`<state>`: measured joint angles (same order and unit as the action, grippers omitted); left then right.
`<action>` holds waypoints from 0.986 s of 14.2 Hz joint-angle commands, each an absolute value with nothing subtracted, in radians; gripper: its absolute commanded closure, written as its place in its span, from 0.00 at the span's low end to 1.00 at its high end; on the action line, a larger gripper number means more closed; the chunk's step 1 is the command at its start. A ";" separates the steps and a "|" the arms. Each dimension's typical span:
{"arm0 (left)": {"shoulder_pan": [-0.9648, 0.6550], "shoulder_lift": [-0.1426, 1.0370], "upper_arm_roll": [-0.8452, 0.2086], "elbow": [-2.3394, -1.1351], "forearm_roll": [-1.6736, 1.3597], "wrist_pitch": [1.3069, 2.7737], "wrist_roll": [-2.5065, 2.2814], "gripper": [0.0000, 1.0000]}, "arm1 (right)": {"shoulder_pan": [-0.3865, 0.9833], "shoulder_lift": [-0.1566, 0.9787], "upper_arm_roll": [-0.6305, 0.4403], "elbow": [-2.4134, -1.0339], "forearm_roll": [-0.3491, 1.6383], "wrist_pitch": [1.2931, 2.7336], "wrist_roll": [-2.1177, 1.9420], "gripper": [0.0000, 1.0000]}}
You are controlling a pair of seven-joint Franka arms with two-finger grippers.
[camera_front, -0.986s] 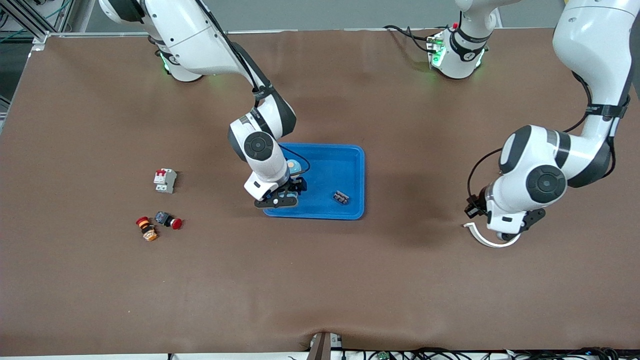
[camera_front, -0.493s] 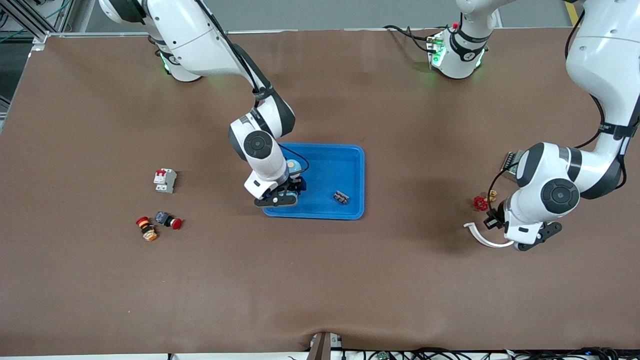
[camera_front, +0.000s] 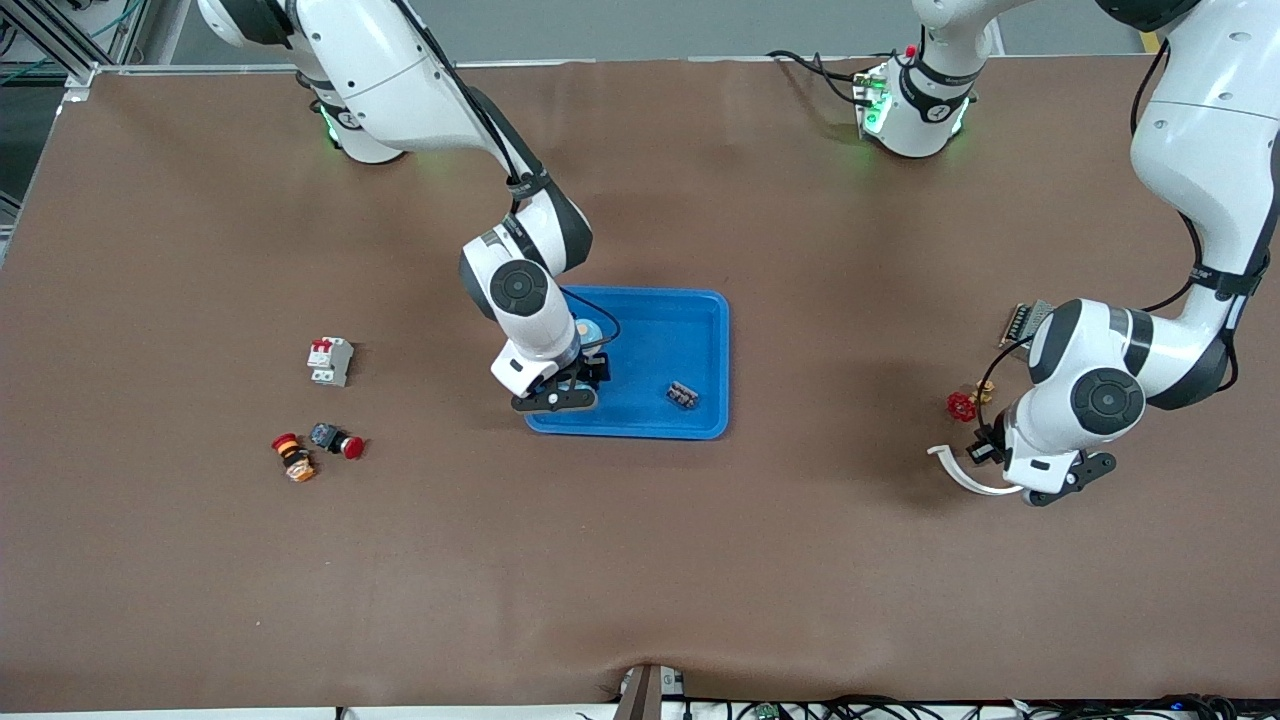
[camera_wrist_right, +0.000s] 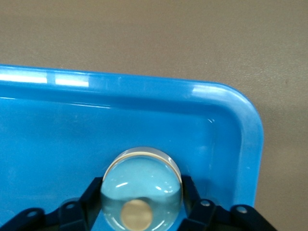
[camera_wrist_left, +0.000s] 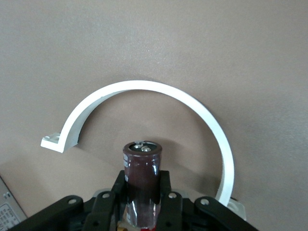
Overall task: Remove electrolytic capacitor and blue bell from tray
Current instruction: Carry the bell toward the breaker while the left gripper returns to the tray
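Blue plastic fills my right wrist view: the right gripper (camera_wrist_right: pixel 142 211) is down inside the tray (camera_wrist_right: pixel 250 144), its fingers (camera_wrist_right: pixel 91 192) closing around the blue bell (camera_wrist_right: pixel 142 185), a pale blue dome with a tan button on top. I judge the grasp about to be made, with the bell not yet lifted. In the front view this gripper sits at the corner of the tray nearest the camera, toward the right arm's end, with the rim close beside it.

To do this step well, I would raise the right gripper straight up until the bell is above the rim before moving sideways; a dome can slip between flat pads, so I would lift slowly and watch for rotation. The small dark component (camera_front: pixel 683 395) elsewhere in the tray should not be disturbed.

My left gripper (camera_wrist_left: pixel 142 214) is clamped on the electrolytic capacitor (camera_wrist_left: pixel 142 180), a dark brown cylinder held on its side with its terminals showing. It hangs over bare table well away from the tray, toward the left arm's end, above the white curved bracket (camera_wrist_left: pixel 144 91). I would set it down clear of that bracket and of the red valve handle (camera_front: pixel 961 405).
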<state>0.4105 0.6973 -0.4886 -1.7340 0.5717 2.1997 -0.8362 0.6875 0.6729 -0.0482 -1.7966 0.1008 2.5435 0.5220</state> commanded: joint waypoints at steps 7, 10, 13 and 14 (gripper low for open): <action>0.431 0.715 -0.499 -1.723 0.600 2.218 -0.824 0.13 | 0.690 0.658 -0.057 -1.770 0.109 2.508 0.509 0.58; 0.431 0.700 -0.502 -1.707 0.598 2.207 -0.819 0.00 | 0.678 0.605 -0.063 -1.727 0.109 2.364 0.497 0.58; 0.416 0.675 -0.511 -1.701 0.578 2.180 -0.824 0.00 | 0.612 0.539 -0.061 -1.721 0.113 2.261 0.366 0.58; 0.413 0.675 -0.526 -1.686 0.566 2.163 -0.827 0.00 | 0.585 0.516 -0.060 -1.720 0.114 2.223 0.318 0.58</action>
<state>0.4178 0.7027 -0.5032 -1.6960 0.5732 2.2062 -0.8287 0.6472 0.5791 -0.0726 -1.7032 0.1008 2.2887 0.4153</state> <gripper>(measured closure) 0.000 0.348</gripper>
